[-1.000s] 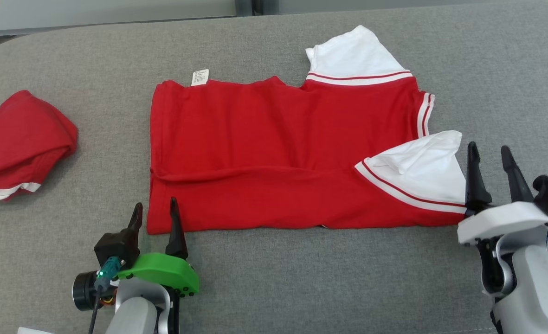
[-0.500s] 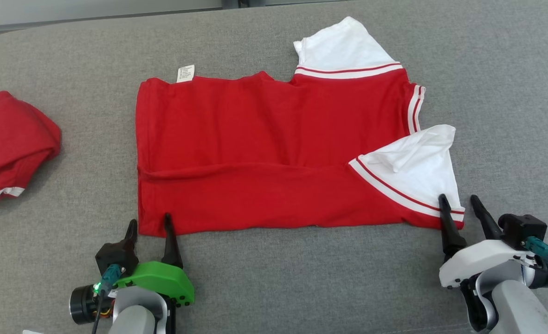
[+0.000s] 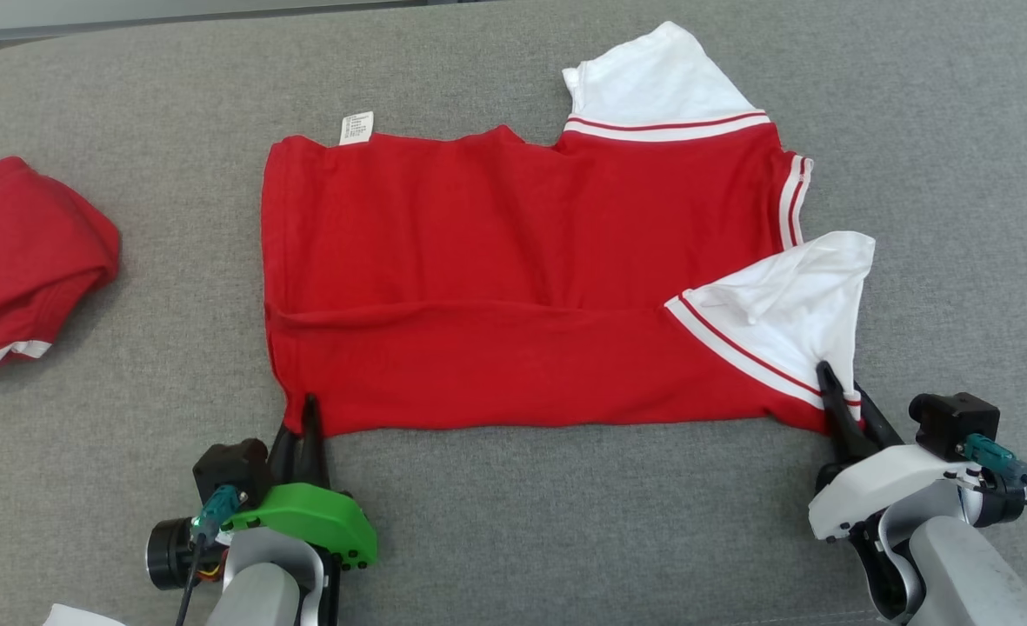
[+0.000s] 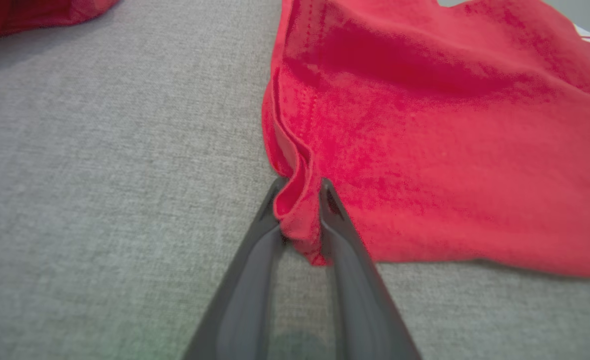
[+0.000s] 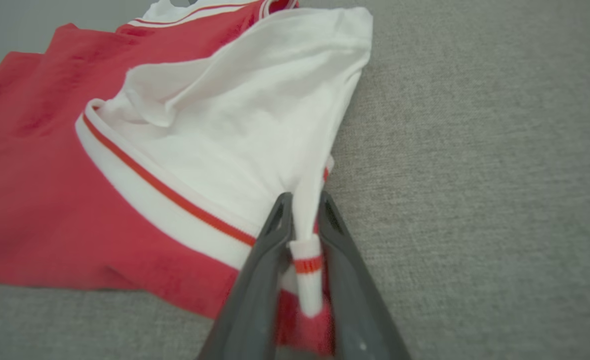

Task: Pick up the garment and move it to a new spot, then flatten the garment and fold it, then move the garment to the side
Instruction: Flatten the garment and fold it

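A grey worktop (image 3: 513, 522) covered in a coarse woven fabric runs across the head view, its far left corner rounded. Beyond its far edge lies a pale band (image 3: 87, 22) of the room, too little of it to tell what it is.

The garment (image 3: 496, 252), a red knit shirt, lies spread in the middle of the worktop with its length running left to right. It is mostly flat, and a long soft ridge crosses its nearer part. At its right end are two white sleeves edged with red and white stripes. The far sleeve (image 3: 652, 83) lies smooth. The near sleeve (image 3: 783, 300) is rumpled and drawn into a peak toward its near corner.

A second red cloth (image 3: 26, 252) with a white stripe sits bunched at the left edge, well apart from the garment. Nothing lies between the two.

The left hand (image 3: 300, 422), on a green mount, is clamped on the garment's near left corner. In the left wrist view the hem is pinched into a fold between its two dark fingers. The right hand (image 3: 842, 391), on a white mount, is clamped on the near right corner. There the striped cuff edge stands bunched between its fingers.

A small white label (image 3: 356, 127) with fine print sticks out from the garment's far edge, toward the left.
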### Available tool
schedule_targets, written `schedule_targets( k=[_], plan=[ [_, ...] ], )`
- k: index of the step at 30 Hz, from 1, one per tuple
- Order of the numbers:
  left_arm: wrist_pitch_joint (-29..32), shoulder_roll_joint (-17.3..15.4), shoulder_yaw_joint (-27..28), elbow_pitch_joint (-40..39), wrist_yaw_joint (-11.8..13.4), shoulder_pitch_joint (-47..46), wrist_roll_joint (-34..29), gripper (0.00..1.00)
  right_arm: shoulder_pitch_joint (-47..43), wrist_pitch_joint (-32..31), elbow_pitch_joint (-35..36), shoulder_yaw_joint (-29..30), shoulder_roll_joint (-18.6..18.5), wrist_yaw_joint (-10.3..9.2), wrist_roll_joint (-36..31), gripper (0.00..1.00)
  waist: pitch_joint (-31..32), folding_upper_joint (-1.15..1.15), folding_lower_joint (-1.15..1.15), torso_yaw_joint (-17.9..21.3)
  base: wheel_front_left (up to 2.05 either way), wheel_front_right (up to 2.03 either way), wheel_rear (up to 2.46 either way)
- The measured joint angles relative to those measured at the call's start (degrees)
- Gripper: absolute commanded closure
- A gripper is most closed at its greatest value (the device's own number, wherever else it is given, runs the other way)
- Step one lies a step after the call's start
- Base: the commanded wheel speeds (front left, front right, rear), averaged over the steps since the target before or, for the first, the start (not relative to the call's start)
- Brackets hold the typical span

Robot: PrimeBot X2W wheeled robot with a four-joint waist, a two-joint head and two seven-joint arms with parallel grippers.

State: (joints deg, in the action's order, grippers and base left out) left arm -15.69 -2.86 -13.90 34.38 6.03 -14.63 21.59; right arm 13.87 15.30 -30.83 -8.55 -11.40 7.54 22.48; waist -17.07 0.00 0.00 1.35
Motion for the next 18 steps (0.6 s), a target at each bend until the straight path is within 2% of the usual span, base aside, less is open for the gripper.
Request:
schedule_targets(
  k=[11,18],
  plan=[
    [0.5,0.1,0.7,-0.7,-1.0,2.3,-0.1,1.00,0.8,-0.2,-0.4,2.3,-0.6,0.01,2.6,1.00,4.3,0.00,0.00,-0.2,0.00,0.00,0.00],
    [0.5,0.2,1.1,0.5,-1.5,8.8,0.1,1.00,-5.7,-0.2,-2.7,0.3,-2.0,0.02,5.9,1.00,10.5,0.00,0.00,-0.7,0.00,0.00,0.00]
  ],
)
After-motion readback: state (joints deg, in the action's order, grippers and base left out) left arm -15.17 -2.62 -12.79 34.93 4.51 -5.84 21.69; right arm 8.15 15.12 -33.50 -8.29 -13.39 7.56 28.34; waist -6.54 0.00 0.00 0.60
